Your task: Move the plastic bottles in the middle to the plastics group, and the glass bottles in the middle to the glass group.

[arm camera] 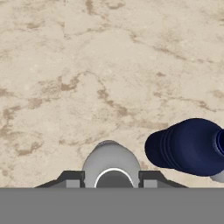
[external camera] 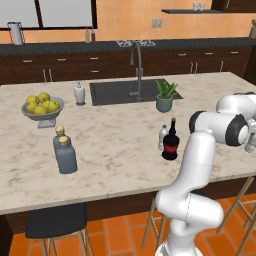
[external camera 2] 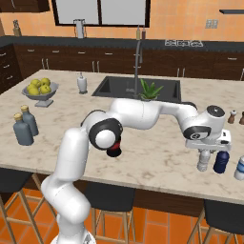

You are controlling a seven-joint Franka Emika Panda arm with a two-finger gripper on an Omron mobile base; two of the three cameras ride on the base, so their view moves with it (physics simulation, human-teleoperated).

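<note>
Two base cameras look forward and down from behind the arm, left and right, sharing the beige marble surface (external camera: pixel 115 145) with its black sink (external camera: pixel 120 91). The hand camera looks straight down, close above that surface.

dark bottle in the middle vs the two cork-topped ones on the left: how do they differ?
The dark bottle is near-black with a slim neck, a round body and a red label band; the cork-topped bottles are grey-blue, squat and square-shouldered. It has a dark cap; they have tan corks. It stands beside a small pale bottle; they stand together as a pair. All are upright on the marble counter.
</note>
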